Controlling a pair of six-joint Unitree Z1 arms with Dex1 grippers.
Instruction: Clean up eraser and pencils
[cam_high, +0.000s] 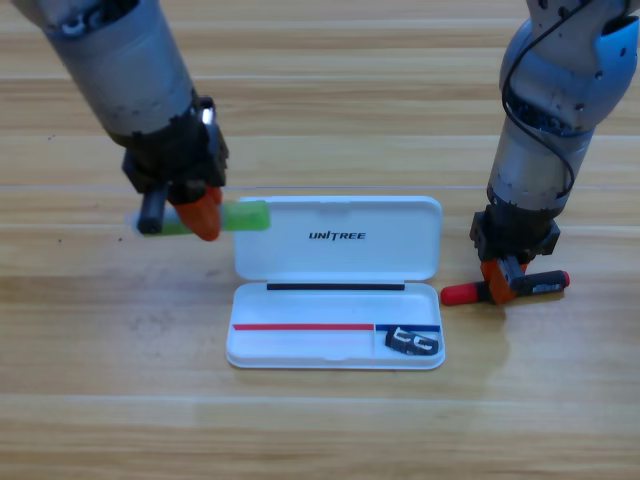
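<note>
Eraser (412, 342) already in case (335, 352), right corner. Left claw (198, 212) pinching green pencil (245, 216) beside lid; right claw (500, 283) pinching red pencil (505, 290) on desk (100, 400). Next: carry both into tray.

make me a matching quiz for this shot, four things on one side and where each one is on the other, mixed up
Things
1. eraser
2. green pencil
3. red pencil
4. white case

Places
A. in the left hand, left of the lid
B. lying open at the table's middle
C. bottom right corner of the case tray
D. on the table right of the case, under the right hand

Pairs: 1-C, 2-A, 3-D, 4-B
</note>
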